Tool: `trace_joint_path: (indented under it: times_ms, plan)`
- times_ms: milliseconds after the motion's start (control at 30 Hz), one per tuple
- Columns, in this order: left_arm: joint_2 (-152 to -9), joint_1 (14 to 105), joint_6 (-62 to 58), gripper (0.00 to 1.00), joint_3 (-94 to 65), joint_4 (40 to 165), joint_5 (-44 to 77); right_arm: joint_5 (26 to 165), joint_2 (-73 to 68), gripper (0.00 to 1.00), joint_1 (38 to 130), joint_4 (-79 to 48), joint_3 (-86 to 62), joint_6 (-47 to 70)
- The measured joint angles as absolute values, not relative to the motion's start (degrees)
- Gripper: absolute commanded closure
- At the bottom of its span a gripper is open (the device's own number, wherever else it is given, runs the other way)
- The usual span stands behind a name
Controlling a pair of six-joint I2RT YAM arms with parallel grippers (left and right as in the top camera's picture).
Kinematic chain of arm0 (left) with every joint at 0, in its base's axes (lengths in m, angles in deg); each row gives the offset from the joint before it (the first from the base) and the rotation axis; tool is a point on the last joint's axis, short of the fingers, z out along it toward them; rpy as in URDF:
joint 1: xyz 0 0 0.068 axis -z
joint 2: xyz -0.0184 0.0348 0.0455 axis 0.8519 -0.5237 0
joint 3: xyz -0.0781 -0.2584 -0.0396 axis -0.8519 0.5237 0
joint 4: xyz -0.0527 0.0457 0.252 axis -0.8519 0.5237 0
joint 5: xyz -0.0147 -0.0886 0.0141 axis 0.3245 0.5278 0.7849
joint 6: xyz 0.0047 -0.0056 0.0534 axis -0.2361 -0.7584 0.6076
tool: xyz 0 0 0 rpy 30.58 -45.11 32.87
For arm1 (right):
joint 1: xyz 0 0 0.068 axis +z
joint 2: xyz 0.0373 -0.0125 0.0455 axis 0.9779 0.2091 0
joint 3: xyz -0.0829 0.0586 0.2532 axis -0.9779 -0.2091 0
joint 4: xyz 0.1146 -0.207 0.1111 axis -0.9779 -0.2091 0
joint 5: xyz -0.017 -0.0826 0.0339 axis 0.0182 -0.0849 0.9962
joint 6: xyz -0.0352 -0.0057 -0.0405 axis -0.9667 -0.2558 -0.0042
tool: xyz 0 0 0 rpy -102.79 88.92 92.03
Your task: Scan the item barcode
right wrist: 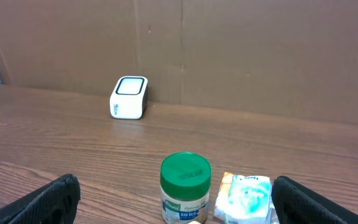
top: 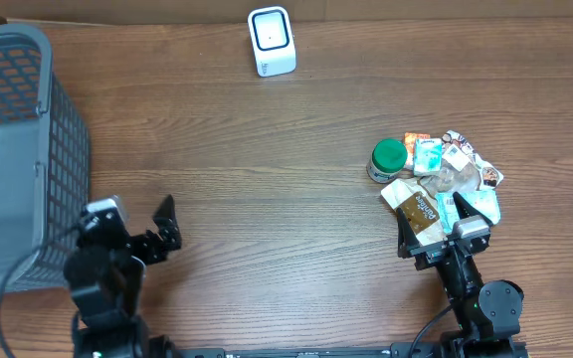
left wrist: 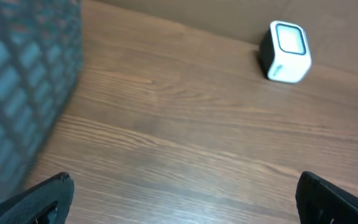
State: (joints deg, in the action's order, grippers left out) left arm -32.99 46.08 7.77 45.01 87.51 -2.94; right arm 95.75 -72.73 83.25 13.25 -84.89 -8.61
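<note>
Presently spread wide and empty at the right gripper (top: 432,225), raised over the near side of the pile of packets (top: 451,174), above a brown packet (top: 418,207). Cut off at the bottom of the right wrist view: both fingertips (right wrist: 48,199) and the green-lidded jar (right wrist: 185,186), just beside the pile. Too small to make out: any barcode. Likewise spread wide and empty at the left gripper (top: 132,224), beside the grey basket (top: 18,149), blurred in the left wrist view. Folded at the table (top: 267,199) near edge, both arms, pointing toward the white scanner (top: 272,40), well apart.
</note>
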Motion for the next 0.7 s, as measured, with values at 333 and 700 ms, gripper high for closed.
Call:
trace_joint_path:
  times_ms: [333, 700]
  plan:
    - [-25.08, 50.32, 7.77, 0.00, 56.59, 76.01, -4.10, 95.75, -72.73, 0.00, 83.25, 13.25, -84.89, -8.61]
    - [-15.39, 52.44, 7.97, 0.00, 64.18, 72.69, -9.02, 95.75, -72.73, 0.00, 83.25, 13.22, -84.89, -8.61]
